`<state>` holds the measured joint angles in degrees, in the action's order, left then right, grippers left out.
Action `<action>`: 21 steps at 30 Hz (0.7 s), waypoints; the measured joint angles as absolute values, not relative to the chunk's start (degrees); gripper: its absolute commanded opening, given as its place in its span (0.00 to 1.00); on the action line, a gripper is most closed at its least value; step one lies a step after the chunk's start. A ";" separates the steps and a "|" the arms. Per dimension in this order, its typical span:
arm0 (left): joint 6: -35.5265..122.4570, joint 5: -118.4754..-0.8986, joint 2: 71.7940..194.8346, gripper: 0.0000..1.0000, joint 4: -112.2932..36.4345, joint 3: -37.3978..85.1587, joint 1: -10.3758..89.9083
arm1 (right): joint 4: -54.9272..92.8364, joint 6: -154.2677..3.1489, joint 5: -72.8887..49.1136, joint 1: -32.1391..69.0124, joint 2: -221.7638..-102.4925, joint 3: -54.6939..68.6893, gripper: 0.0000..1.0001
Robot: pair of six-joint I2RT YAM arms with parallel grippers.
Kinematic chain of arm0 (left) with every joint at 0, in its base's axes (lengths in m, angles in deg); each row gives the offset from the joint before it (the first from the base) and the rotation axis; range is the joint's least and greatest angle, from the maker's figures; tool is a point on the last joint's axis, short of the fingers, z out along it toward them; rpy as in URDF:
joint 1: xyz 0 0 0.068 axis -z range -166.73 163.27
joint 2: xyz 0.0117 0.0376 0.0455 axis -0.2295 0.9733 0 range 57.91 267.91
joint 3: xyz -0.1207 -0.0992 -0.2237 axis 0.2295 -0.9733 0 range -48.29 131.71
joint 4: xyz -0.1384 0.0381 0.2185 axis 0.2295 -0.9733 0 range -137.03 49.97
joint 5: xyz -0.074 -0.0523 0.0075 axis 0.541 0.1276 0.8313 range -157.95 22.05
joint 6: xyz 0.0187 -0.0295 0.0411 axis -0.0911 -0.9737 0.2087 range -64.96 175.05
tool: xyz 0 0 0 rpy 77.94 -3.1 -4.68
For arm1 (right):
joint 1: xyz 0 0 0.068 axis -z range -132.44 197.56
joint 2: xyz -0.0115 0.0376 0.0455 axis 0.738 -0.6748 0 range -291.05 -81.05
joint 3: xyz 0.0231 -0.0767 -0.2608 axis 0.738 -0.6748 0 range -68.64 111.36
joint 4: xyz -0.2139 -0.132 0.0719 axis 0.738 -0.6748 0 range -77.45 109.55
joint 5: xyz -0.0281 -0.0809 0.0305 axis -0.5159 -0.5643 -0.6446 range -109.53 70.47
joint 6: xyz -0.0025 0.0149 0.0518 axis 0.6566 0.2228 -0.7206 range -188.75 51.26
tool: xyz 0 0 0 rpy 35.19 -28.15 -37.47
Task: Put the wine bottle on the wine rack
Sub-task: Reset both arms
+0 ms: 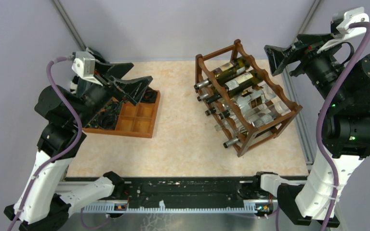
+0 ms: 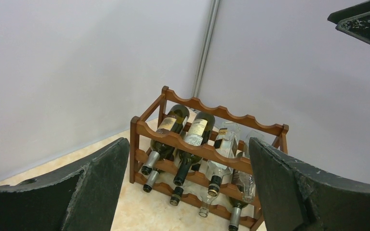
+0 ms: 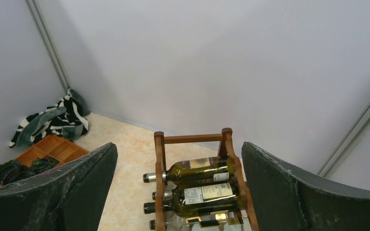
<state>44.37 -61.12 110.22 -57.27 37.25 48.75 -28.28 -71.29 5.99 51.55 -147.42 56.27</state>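
Apparently done: bottles lying in the wine rack, left end effector and right end effector both raised, spread open, empty.

I see a dark reddish-brown wooden wine rack with a smooth, faintly shiny varnish. It holds dark green glass bottles, glossy, with paper labels, and clear glass bottles. The beige marbled surface looks smooth and matt, the orange-brown wooden compartment tray satiny, the dark green-and-white striped cloth soft, and the black fingers of my left tool matt, grainy and scuffed.
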 measured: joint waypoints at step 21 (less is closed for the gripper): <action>44.50 -61.27 110.20 0.99 -57.27 36.88 48.75 | -28.31 -70.64 5.97 51.55 -147.42 56.24 0.99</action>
<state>44.50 -61.27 110.20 -57.27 36.88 48.75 -28.31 -70.64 5.97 51.55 -147.42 56.24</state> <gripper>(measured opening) 0.987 0.985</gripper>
